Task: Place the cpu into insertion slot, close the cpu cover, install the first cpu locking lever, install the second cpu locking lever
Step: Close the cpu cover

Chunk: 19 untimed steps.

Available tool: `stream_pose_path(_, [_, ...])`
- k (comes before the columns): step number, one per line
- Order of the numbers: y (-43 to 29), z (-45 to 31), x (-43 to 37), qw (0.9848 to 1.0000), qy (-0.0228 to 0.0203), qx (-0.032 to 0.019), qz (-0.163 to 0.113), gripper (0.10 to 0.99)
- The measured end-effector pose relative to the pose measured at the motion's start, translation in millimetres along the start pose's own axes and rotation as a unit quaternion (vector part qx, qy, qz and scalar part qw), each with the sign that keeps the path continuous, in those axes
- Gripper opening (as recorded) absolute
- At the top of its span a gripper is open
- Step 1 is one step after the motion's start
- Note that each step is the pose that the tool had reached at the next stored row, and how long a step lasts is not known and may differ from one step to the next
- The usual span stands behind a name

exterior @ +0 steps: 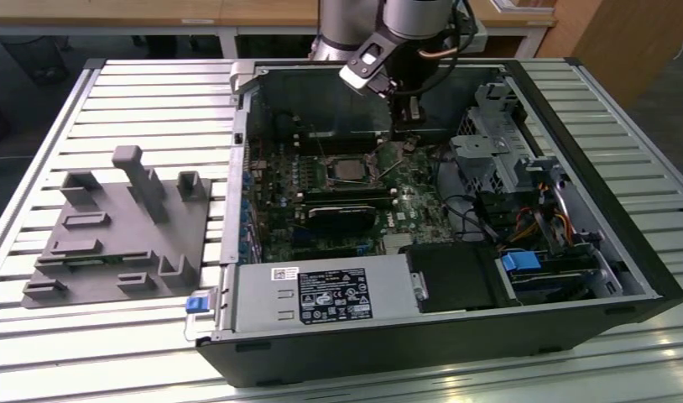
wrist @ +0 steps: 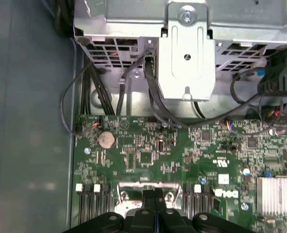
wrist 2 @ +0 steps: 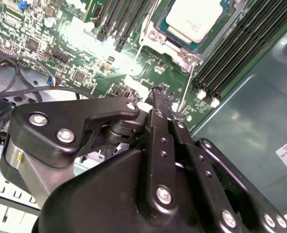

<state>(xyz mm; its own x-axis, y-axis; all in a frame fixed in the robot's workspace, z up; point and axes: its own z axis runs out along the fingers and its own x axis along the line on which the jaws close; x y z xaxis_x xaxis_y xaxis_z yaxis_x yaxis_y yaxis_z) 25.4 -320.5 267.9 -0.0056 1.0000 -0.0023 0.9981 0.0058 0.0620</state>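
The cpu point(wrist 2: 194, 19) is a pale silvery square lying flat in the insertion slot point(wrist 2: 165, 42) on the green board. The cpu cover point(wrist 2: 186, 57), a thin silvery frame, lies around the chip's edges. A thin metal lever rod point(wrist 2: 183, 94) runs beside the socket. In the exterior view the cpu point(exterior: 347, 170) sits mid-board. My gripper point(exterior: 407, 113) hangs above the board, to the exterior view's right of the socket and further back. In both wrist views the black fingers are pressed together, so the gripper point(wrist 2: 158, 91) point(wrist: 155, 195) is shut with nothing seen between them, close to the frame's edge point(wrist: 143, 186).
The open computer case point(exterior: 643, 277) lies on a slatted table. A black fan block point(exterior: 341, 220) sits in front of the socket, long memory slots point(wrist 2: 230, 48) flank it, and a metal drive cage point(wrist: 187, 53) with cables stands nearby. A grey fixture point(exterior: 117, 235) lies at the exterior view's left.
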Motion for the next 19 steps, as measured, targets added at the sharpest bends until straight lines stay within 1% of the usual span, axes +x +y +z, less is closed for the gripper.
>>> stream_pose_path(1, [0.7,1.6,0.4,1.0,0.0,0.0,0.0,0.122])
stream_pose_path(2, [2.1,3.1,2.5,1.0,-0.0001,0.0007,0.0,0.122])
stream_pose_path(4, [4.1,4.3,3.1,1.0,0.0,0.0017,0.0,0.122])
stream_pose_path(6, [8.2,4.7,3.3,1.0,-0.0001,0.003,0.0,0.122])
stream_pose_path(8, [10.7,5.3,3.3,1.0,0.0,0.0034,0.0,0.122])
stream_pose_path(12, [12.2,6.1,3.3,1.0,0.0001,0.0034,0.0,0.122])
stream_pose_path(16, [18.3,8.1,3.3,1.0,0.0001,0.004,0.0,0.122])
stream_pose_path(19, [20.1,10.2,3.2,1.0,0.0,0.0043,0.0,0.122])
